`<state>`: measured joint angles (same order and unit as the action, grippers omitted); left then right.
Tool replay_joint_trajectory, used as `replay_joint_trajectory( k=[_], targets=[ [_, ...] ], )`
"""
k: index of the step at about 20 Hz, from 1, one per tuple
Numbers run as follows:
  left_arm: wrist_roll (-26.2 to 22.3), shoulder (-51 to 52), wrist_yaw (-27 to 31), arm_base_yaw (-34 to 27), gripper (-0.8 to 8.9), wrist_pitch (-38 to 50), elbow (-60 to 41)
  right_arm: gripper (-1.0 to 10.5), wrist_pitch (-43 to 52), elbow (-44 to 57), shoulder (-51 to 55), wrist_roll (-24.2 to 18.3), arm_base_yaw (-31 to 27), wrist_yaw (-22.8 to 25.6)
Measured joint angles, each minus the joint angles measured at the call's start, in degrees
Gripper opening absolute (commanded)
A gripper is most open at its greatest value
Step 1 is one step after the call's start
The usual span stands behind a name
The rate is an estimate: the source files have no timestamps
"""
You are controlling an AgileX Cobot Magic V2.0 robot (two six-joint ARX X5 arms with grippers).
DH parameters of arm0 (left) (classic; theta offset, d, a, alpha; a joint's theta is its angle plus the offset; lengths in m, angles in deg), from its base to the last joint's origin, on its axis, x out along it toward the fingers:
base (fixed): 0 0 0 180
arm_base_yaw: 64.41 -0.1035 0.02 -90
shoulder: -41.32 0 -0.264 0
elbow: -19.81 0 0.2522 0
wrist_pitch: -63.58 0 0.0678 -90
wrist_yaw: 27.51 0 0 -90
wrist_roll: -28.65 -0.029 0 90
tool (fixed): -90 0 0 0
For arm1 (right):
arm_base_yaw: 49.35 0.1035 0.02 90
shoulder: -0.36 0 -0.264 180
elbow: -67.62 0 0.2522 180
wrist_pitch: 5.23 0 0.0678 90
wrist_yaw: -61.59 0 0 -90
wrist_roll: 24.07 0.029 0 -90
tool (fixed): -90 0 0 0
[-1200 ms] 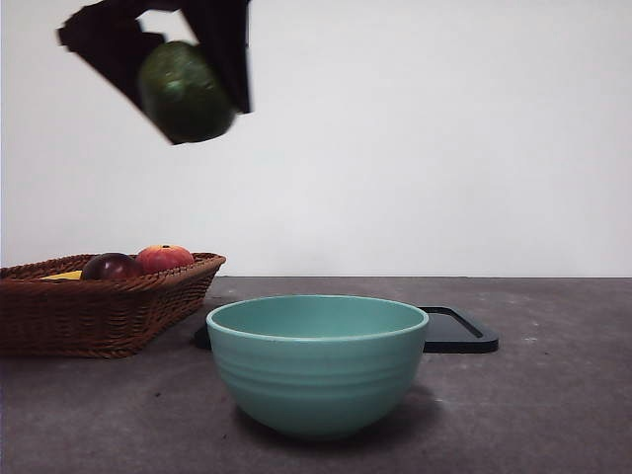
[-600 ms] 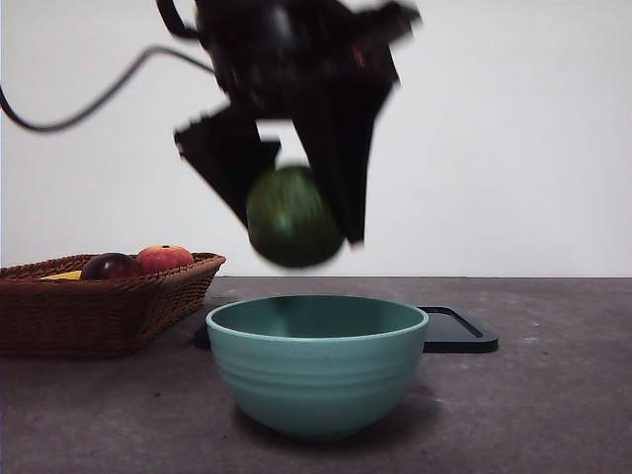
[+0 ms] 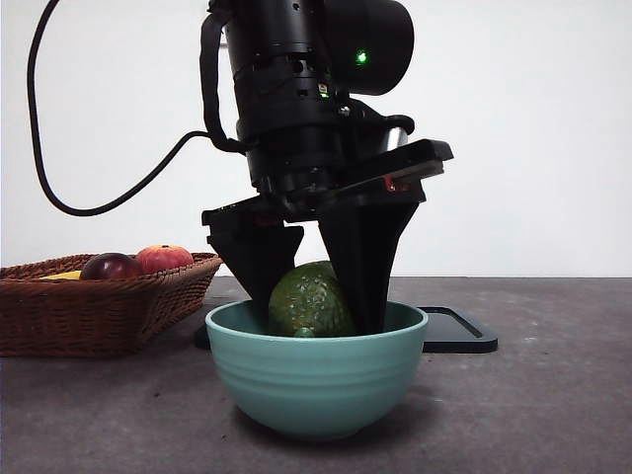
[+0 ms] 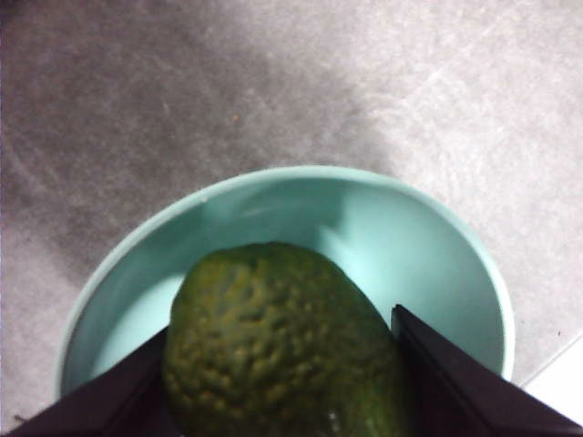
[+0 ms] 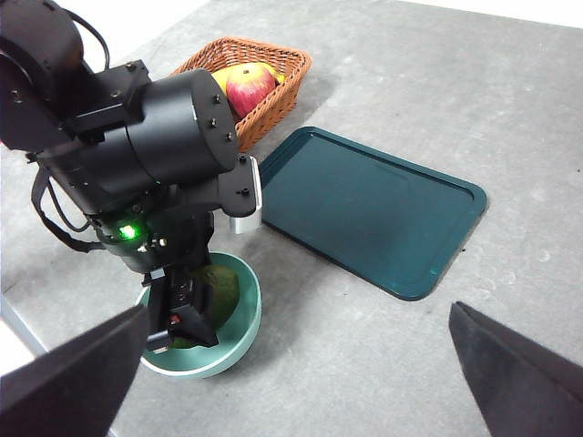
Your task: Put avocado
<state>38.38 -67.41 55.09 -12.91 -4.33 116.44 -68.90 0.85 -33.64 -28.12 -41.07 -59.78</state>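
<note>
So the teal bowl (image 3: 316,370) sat nearest on the desk (image 3: 533,415), and the left gripper (image 3: 314,296) was dipped down into it, jaws clamped on the avocado (image 3: 310,301) from both sides; the fruit was between the jaws, inside the bowl's rim, looked like it was low there so the drop would be gentle, can't tell if it touched bottom; its long axis lay roughly level, front to back, running out past the jaws; behind sat a dark tray (image 5: 369,208) and a wicker basket (image 3: 94,306); the right gripper (image 5: 291,382) waited well off, jaws wide apart.
</note>
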Motion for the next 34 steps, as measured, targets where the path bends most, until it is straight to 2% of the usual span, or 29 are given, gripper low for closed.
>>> replay_joint_trajectory(
  k=[9, 12, 13, 21, 27, 31, 34],
  targets=[
    [0.0, -2.0, 0.0, 0.0, 2.08, 0.4, 0.0, 5.6, 0.0, 0.0, 0.0, 0.0, 0.0, 0.0],
    [0.0, -2.0, 0.0, 0.0, 4.60, 0.3, 0.0, 5.6, 0.0, 0.0, 0.0, 0.0, 0.0, 0.0],
    [0.0, -2.0, 0.0, 0.0, 5.01, 0.4, 0.0, 5.6, 0.0, 0.0, 0.0, 0.0, 0.0, 0.0],
    [-0.2, -0.6, -0.1, 0.1, 5.01, -3.1, 1.9, 5.6, 0.0, 0.0, 0.0, 0.0, 0.0, 0.0],
    [-3.3, 12.8, 0.3, -0.4, 5.00, -5.9, 2.6, 5.6, 0.0, 0.0, 0.0, 0.0, 0.0, 0.0],
    [-4.8, 25.3, 6.7, -1.9, 4.99, -7.8, 2.6, 5.6, -0.5, 0.0, 0.0, 0.5, 0.0, 0.0],
    [-6.1, 36.6, 7.5, -3.7, 4.99, -9.1, 2.6, 5.6, -0.5, 0.0, 0.0, 0.5, 0.0, 0.0]
  ],
)
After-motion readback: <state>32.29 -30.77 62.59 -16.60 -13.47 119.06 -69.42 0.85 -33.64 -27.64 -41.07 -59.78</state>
